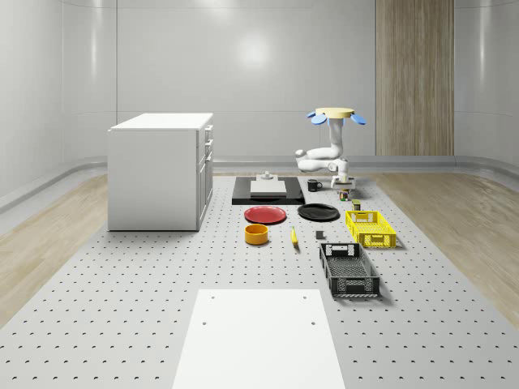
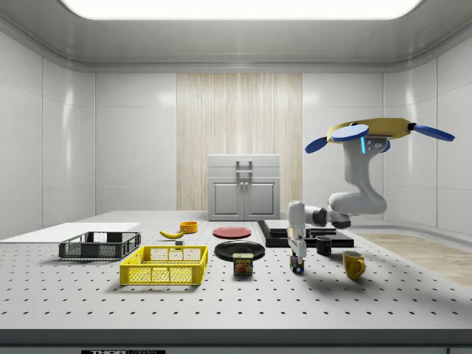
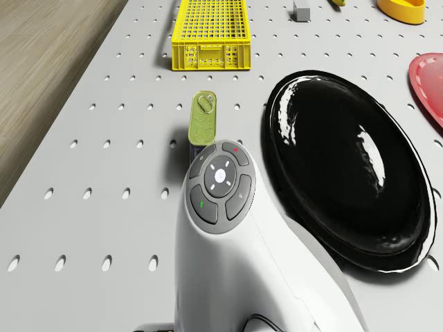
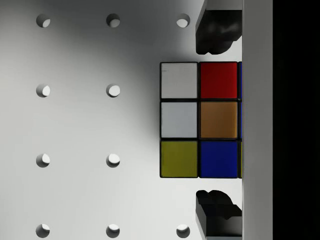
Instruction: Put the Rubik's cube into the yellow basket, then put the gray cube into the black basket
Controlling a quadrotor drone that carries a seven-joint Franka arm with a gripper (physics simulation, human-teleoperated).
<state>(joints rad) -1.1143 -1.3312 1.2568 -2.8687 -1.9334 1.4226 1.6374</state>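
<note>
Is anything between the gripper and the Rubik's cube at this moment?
Nothing visible. In the wrist view the Rubik's cube sits directly between the fingertips, and the side view shows the gripper down around it on the table.

The surface [image 1: 122, 284] looks like matt grey metal drilled with regular holes, while the black plate [image 3: 346, 180] on it is highly glossy, mirroring the lights, and the red plate [image 1: 265, 214] has a softer sheen. The yellow basket [image 1: 370, 228] and black basket [image 1: 349, 269] look like moulded plastic lattice, and the Rubik's cube [image 4: 199, 120] shows smooth coloured tiles in a black frame. The robot's arm [image 3: 235, 270] is smooth white plastic with a slight gloss; the floor [image 1: 49, 243] looks like pale wood.
</note>
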